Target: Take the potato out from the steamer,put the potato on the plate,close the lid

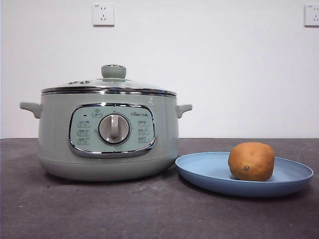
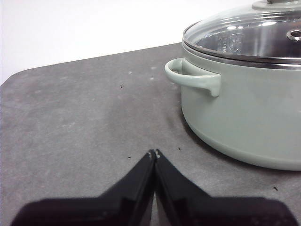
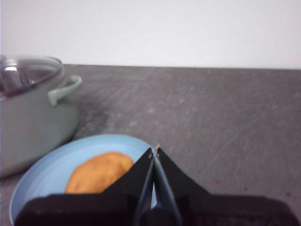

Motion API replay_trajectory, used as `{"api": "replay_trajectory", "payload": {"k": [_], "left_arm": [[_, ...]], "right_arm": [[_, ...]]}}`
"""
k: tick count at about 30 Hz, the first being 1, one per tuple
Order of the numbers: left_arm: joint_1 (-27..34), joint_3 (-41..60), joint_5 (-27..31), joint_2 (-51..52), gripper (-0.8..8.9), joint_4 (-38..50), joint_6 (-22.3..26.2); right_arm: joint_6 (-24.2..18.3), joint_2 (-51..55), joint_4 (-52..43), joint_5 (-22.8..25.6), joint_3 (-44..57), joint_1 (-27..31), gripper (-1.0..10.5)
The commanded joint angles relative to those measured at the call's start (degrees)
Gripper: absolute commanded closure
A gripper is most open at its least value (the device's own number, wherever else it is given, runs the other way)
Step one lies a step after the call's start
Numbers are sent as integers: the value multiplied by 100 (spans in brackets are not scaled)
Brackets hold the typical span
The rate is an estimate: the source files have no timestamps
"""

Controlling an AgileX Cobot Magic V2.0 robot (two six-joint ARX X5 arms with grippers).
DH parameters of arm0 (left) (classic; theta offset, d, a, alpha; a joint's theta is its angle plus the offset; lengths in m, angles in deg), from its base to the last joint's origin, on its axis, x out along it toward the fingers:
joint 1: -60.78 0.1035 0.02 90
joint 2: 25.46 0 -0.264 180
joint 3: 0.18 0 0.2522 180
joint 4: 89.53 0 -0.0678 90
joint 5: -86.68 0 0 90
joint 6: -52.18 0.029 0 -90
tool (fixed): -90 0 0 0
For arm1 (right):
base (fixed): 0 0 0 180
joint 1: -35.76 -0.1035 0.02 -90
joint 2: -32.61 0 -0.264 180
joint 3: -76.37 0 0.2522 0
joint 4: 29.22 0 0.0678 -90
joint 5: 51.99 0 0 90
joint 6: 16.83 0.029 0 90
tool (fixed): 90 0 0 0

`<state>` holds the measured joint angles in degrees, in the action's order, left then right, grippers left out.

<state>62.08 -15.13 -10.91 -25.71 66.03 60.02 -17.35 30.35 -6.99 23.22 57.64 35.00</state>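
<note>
Sitting on the plate (image 1: 209, 172), toward its outer half and away from the steamer (image 1: 109, 139), the potato (image 1: 251, 161) is already where the task wants it. The lid (image 1: 109, 85) rests flat on the steamer's chrome rim, its green knob upright, so by these views all three steps look done. The plate's near rim lies just beside the steamer's base on the dark surface (image 1: 99, 209).

The right gripper (image 3: 154, 151) has its fingers pressed together, empty, held well above the table short of the plate, with the potato ahead of the tips, lower and to the left; this arm is clearly the nearer one to the potato. The potato's long axis runs roughly across the plate, side to side in the front view.

The left gripper (image 2: 153, 153) is likewise closed on nothing, hanging over bare surface, with the steamer's side handle (image 2: 190, 77) ahead and off to one side, well clear of the fingertips.

If anything remains, it seems only to be pulling both arms away.
</note>
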Motion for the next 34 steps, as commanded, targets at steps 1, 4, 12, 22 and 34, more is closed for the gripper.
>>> {"api": "replay_trajectory", "payload": {"k": [1,4,12,22,34], "left_arm": [[15,52,2,13,817,-79,-55],[15,52,4,13,817,-79,-55],[15,52,2,13,817,-79,-55],[15,52,2,13,817,-79,-55],[15,52,2,13,817,-79,-55]], "right_arm": [[109,179,-68,26,273,0,946],[164,221,-52,20,459,-4,946],[332,221,96,22,459,-4,946],[407,221,77,17,457,-4,946],[407,221,77,17,457,-4,946]]}}
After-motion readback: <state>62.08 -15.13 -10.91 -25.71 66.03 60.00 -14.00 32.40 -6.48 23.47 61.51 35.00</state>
